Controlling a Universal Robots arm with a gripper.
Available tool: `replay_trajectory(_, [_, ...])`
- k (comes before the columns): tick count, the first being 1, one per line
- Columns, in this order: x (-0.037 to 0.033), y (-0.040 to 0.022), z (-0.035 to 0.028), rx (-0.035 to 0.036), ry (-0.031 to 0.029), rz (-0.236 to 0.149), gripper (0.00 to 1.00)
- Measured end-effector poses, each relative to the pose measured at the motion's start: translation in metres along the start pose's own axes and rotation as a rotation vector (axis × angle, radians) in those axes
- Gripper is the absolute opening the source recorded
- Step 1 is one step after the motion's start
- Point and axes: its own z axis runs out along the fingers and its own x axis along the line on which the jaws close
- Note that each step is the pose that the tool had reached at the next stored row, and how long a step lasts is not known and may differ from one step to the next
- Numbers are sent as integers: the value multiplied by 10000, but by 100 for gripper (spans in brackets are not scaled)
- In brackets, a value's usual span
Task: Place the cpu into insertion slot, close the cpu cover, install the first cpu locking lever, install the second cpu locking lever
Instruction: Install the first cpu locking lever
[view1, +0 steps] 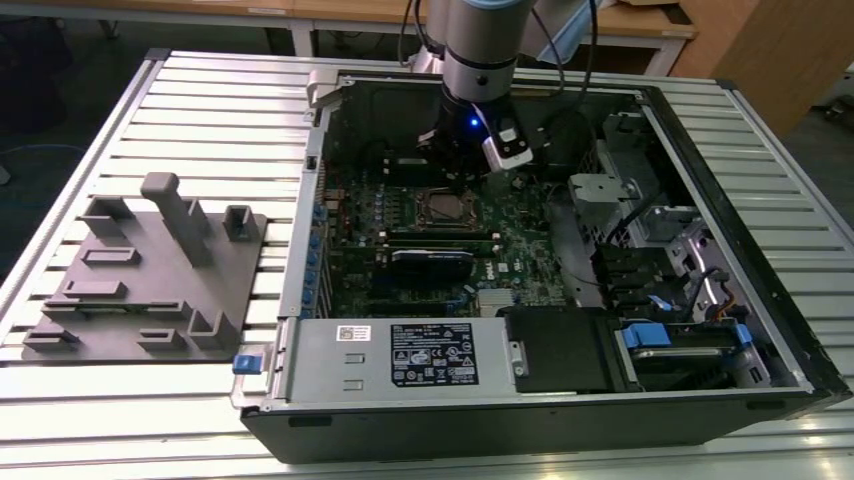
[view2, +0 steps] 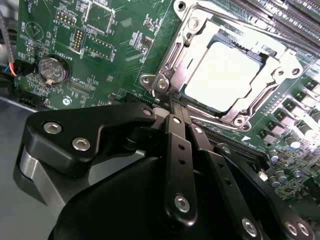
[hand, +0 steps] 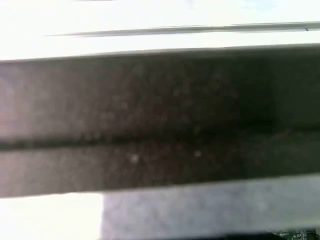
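The cpu (view2: 226, 75) lies flat in the insertion slot (view1: 441, 207) on the green circuit board (view2: 115, 45), its silvery top showing bright. The cpu cover (view2: 196, 44) is down around it, framing the chip through its window. A thin metal locking lever (view2: 260, 97) runs along one side of the socket. My gripper (view2: 174, 104) is shut, its black fingers pressed together with the tips at the socket's edge beside a corner of the cover. In the exterior view the gripper (view1: 461, 178) hangs just behind the slot inside the open computer case (view1: 747, 330).
A long black card (view1: 434, 257) stands in front of the slot. The power supply (view1: 400, 355) and drive bays (view1: 667, 340) fill the case's front. A grey fixture plate (view1: 147, 280) lies on the slatted table at the exterior view's left. A coin battery (view2: 52, 70) sits on the board.
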Motion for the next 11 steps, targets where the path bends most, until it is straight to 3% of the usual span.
replay_trajectory(6, [6, 0, -26, -190, 20, 6, 10])
replay_trajectory(11, [66, -8, -29, -319, 31, 11, 10])
